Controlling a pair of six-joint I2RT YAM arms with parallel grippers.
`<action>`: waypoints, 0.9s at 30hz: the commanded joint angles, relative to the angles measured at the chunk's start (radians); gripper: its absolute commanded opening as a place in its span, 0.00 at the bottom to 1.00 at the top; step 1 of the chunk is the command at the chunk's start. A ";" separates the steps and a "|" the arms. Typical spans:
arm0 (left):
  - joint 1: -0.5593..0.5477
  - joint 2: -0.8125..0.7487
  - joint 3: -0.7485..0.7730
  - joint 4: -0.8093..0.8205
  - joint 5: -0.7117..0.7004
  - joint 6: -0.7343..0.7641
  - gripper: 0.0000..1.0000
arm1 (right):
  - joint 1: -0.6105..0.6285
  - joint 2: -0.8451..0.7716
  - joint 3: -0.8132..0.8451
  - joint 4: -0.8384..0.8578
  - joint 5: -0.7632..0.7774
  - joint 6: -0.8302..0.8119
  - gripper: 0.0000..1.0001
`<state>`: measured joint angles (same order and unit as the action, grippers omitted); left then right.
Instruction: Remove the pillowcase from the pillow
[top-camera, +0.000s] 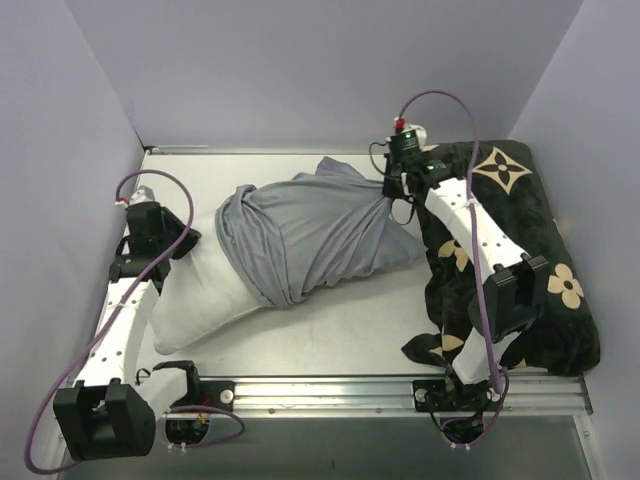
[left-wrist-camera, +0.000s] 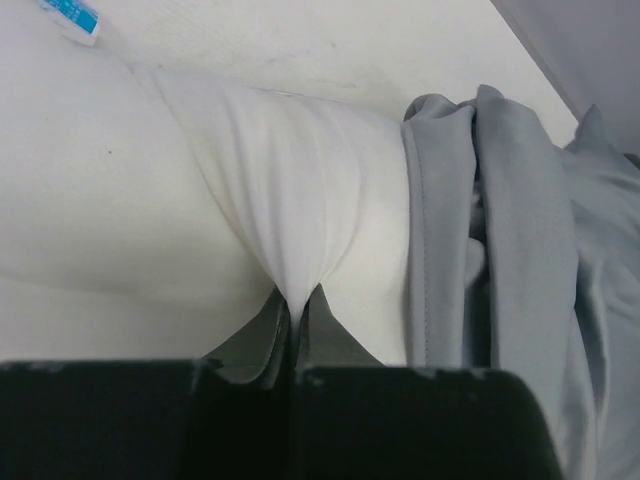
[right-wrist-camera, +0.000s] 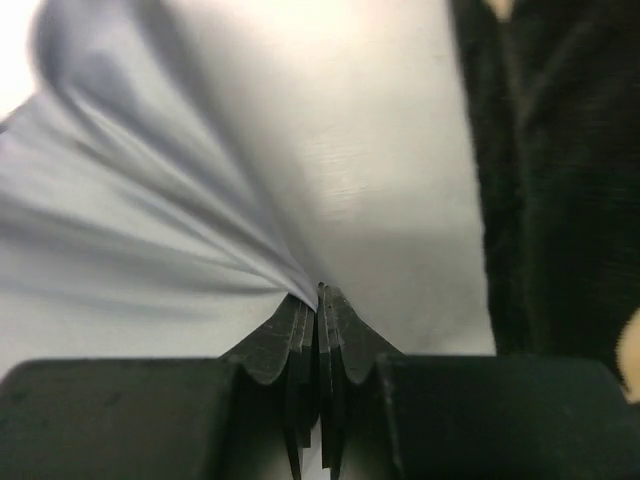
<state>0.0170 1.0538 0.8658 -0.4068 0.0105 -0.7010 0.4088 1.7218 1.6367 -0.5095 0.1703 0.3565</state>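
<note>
The left gripper (left-wrist-camera: 297, 312) is seen clamped on a fold of the white pillow (left-wrist-camera: 120, 200) and the right gripper (right-wrist-camera: 318, 292) pinched on the blue-grey pillowcase (top-camera: 310, 235), which is bunched over the pillow's right half on the table (top-camera: 350, 335), beside a black cushion (top-camera: 520, 230).

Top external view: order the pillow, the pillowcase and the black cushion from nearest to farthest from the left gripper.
1. The pillow, left side, pinched by the left gripper itself.
2. The pillowcase, centre, bunched over the pillow's right end.
3. The black cushion, far right side.
</note>
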 joint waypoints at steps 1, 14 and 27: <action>0.170 -0.055 0.064 -0.036 -0.023 0.069 0.00 | -0.148 -0.082 0.069 -0.087 0.083 0.015 0.00; 0.285 0.025 0.124 -0.055 -0.077 0.121 0.00 | -0.418 -0.130 0.229 -0.167 -0.161 0.070 0.00; 0.219 0.071 0.095 -0.007 -0.044 0.138 0.00 | 0.025 -0.160 -0.113 -0.061 -0.109 -0.057 0.67</action>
<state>0.2264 1.1217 0.9340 -0.4816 0.0528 -0.5953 0.4160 1.6035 1.5757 -0.6155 0.0021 0.3393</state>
